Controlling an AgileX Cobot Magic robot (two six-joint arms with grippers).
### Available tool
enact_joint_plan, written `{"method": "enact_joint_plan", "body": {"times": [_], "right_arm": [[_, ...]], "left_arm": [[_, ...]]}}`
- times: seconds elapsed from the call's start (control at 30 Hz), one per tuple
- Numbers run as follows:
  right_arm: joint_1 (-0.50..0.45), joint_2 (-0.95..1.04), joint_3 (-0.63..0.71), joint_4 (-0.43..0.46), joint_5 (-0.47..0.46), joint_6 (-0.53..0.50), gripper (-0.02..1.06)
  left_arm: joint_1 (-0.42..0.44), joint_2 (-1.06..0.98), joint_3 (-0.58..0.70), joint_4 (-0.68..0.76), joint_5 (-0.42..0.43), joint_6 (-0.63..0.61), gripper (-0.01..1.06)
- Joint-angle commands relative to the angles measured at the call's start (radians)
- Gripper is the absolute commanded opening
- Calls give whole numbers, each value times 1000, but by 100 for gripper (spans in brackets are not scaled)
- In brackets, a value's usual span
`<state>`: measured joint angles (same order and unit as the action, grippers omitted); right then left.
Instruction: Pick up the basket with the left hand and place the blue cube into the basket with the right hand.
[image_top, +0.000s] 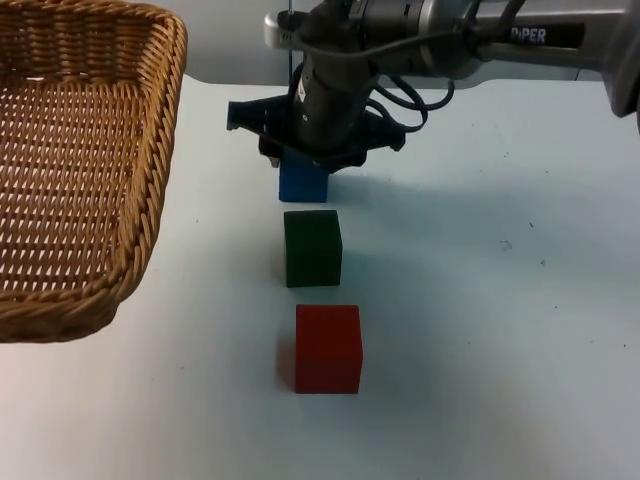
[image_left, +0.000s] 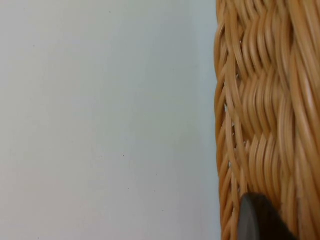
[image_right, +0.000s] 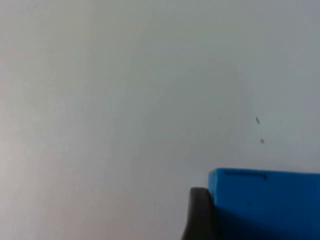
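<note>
Three cubes stand in one row on the white table (image_top: 500, 380): the red cube (image_top: 328, 348) nearest its front edge, the green cube (image_top: 313, 247) behind it, then the blue cube (image_top: 303, 181). Over the blue cube sits the right gripper (image_top: 305, 158), its fingers (image_right: 200, 215) clamped on it. At the left edge the wicker basket (image_top: 80, 170) hangs raised, its rim (image_left: 265, 125) pinched by the left gripper (image_left: 260, 220).
</note>
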<state>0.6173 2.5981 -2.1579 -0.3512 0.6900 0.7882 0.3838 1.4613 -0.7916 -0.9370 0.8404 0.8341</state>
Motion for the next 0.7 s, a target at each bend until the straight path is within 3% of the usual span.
{"method": "enact_joint_plan", "body": {"times": [0.0, 0.03, 0.07, 0.13, 0.17, 0.47, 0.67], "right_arm": [[-1, -3, -9, -20, 22, 16, 41], [-1, -3, -9, -20, 29, 16, 32], [-1, -3, -9, -20, 31, 14, 15], [-1, -3, -9, -20, 33, 7, 9], [-1, -10, -11, -18, 33, -2, 0], [-1, -167, -11, -78, 52, -21, 0], [13, -367, -11, -65, 50, -192, 0]], "left_arm": [[4, -13, 1, -29, 10, -2, 0], [4, -13, 1, -29, 10, -2, 0], [4, -13, 1, -29, 10, -2, 0], [4, -13, 1, -29, 10, -2, 0], [4, -13, 1, -29, 10, -2, 0], [4, -13, 1, -27, 10, -2, 0], [4, -13, 1, -37, 8, -2, 0]]}}
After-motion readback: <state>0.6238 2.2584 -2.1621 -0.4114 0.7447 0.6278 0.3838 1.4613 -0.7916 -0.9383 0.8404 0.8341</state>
